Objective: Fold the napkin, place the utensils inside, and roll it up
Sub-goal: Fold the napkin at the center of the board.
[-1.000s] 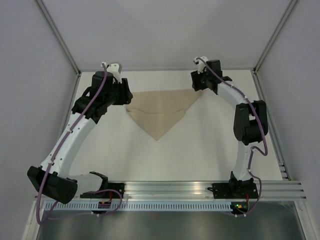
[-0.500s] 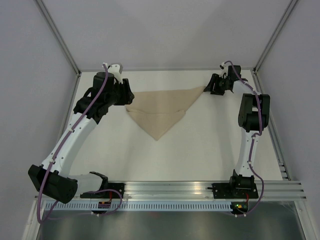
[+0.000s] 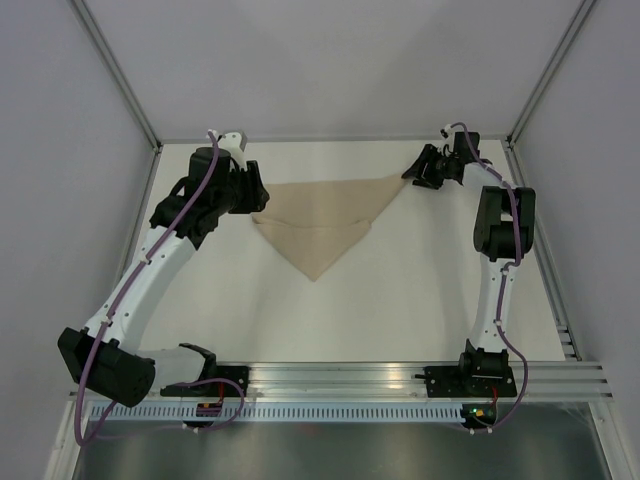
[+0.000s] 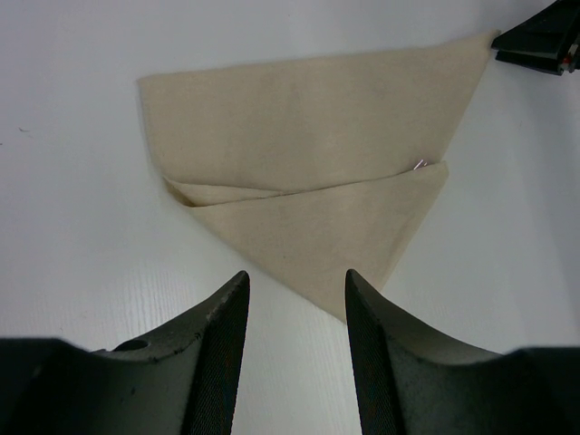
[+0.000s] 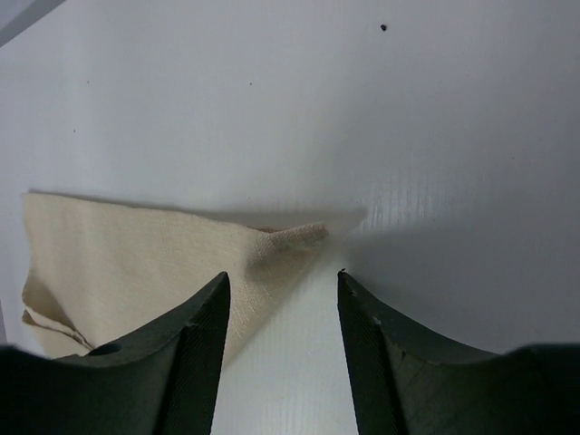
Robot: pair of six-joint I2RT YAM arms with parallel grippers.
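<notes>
The beige napkin [image 3: 320, 215] lies folded into a downward-pointing triangle with a smaller flap over its lower half, at the back middle of the table. My left gripper [image 3: 257, 192] hovers open at its left end. In the left wrist view the left gripper [image 4: 295, 276] has bare table and the napkin [image 4: 308, 145] tip between its fingers. A tiny silver speck [image 4: 419, 165] shows at the fold line; the utensils are otherwise hidden. My right gripper [image 3: 411, 172] stands open at the right corner. The right gripper [image 5: 283, 277] frames the slightly raised napkin corner [image 5: 304, 236] without touching it.
The white table [image 3: 420, 290] is bounded by grey walls and aluminium posts [image 3: 125, 85] at the back corners. A metal rail [image 3: 350, 375] with both arm bases runs along the near edge. The right gripper's black body [image 4: 544, 41] shows at the napkin's far corner.
My right arm has swung out to the back right, uncovering the napkin's right corner, and its gripper now points back at that corner. The left arm has barely shifted.
</notes>
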